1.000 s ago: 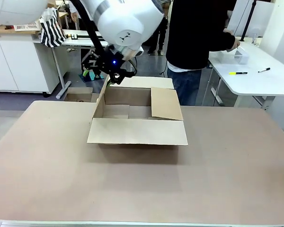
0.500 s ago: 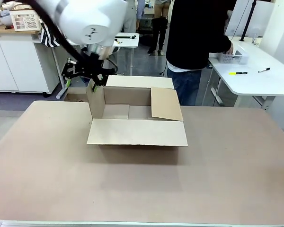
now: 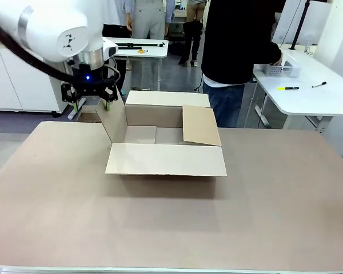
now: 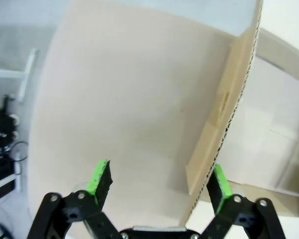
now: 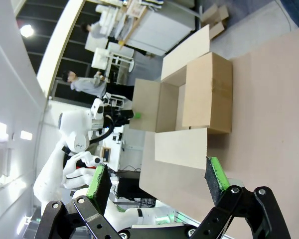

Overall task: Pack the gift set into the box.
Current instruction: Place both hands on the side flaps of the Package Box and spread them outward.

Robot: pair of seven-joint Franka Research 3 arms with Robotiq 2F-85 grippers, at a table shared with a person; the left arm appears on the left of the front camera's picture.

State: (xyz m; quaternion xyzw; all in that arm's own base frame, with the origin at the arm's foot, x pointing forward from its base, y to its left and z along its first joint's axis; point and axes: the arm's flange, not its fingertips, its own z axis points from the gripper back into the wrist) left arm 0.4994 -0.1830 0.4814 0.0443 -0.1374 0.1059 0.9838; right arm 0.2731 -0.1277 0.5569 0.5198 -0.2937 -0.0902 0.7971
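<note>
The box (image 3: 166,137) is a brown cardboard carton at the middle of the table. Its far flap lies open away from me, its near flap lies flat toward me, and its right flap (image 3: 201,125) folds inward. The left flap (image 3: 111,120) leans outward. My left gripper (image 3: 91,105) hovers open at that flap's top edge. In the left wrist view the left gripper (image 4: 159,177) has the left flap's corrugated edge (image 4: 224,109) just inside one pad. My right gripper (image 5: 158,177) is open and holds nothing, high above the table, looking down on the box (image 5: 189,99). The gift set is out of view.
A person in a black top (image 3: 234,40) stands behind the box, one hand at a white basket (image 3: 283,69) on a white side table (image 3: 314,97) to the right, where two pens lie. Bare brown tabletop (image 3: 171,222) stretches in front of the box.
My left gripper has swept left from the box's far-left corner. The left flap has swung from upright to leaning outward.
</note>
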